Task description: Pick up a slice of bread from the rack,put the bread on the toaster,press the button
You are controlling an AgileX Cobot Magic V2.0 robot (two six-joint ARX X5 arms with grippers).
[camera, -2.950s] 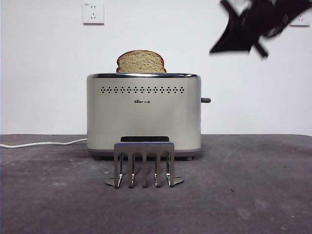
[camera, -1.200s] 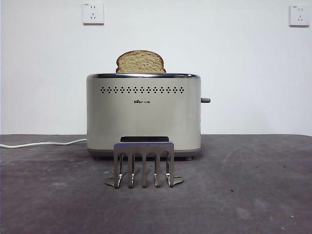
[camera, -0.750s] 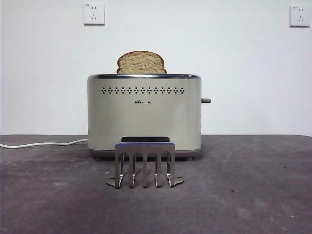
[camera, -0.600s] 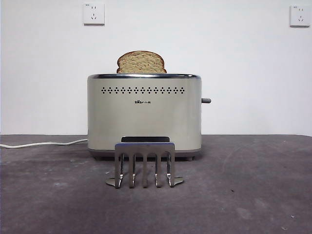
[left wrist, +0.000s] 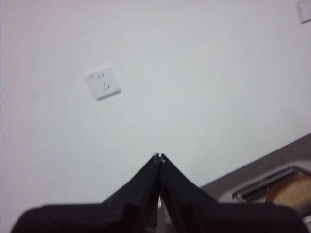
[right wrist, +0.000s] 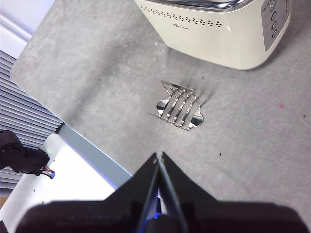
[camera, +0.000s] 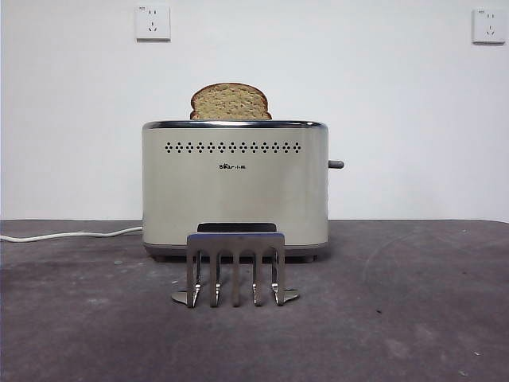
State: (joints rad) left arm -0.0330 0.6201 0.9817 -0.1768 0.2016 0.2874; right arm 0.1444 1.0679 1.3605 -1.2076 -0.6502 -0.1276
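Note:
The slice of bread (camera: 231, 102) stands upright in the slot of the cream toaster (camera: 235, 191), its rounded top showing above the chrome rim. The button (camera: 336, 164) sticks out from the toaster's right end wall. The steel rack (camera: 235, 268) stands bare in front of the toaster. No gripper shows in the front view. My left gripper (left wrist: 159, 156) is shut, raised, facing the wall, with the bread (left wrist: 287, 189) and toaster edge (left wrist: 265, 183) at the frame's side. My right gripper (right wrist: 158, 156) is shut, high above the rack (right wrist: 179, 107) and toaster (right wrist: 218, 30).
A white cord (camera: 67, 234) runs left from the toaster across the grey table (camera: 413, 310). Two wall sockets (camera: 153, 21) sit on the white wall behind. The table's edge (right wrist: 73, 138) and a light floor area show in the right wrist view.
The dark arm seen at the top right 2.4 s ago has left the front view. Bread, toaster and rack have stayed in place.

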